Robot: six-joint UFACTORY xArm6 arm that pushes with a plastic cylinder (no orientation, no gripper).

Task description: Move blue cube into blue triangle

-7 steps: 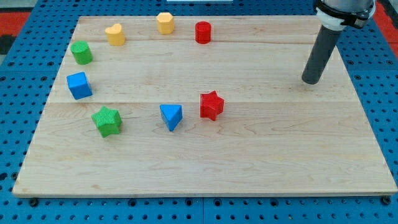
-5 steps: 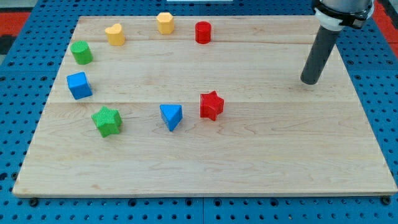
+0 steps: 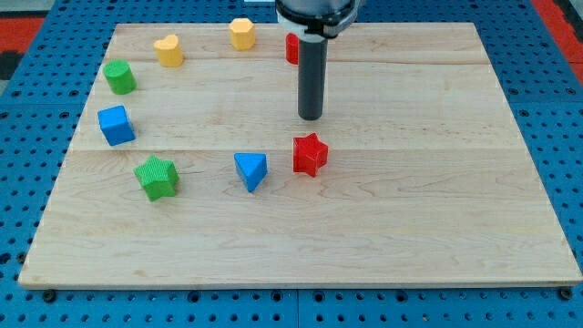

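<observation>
The blue cube (image 3: pixel 116 125) sits near the board's left edge. The blue triangle (image 3: pixel 250 170) lies in the lower middle, well to the right of the cube. My tip (image 3: pixel 311 117) rests on the board just above the red star (image 3: pixel 309 154), up and to the right of the blue triangle and far right of the blue cube. It touches no block.
A green star (image 3: pixel 157 177) lies below the blue cube and left of the triangle. A green cylinder (image 3: pixel 118 76), a yellow heart (image 3: pixel 168 50), a yellow hexagon (image 3: pixel 241 34) and a red cylinder (image 3: pixel 291 47), partly hidden by the rod, curve along the top.
My tip has moved far left from the board's right side to the middle, just above the red star. No block has moved.
</observation>
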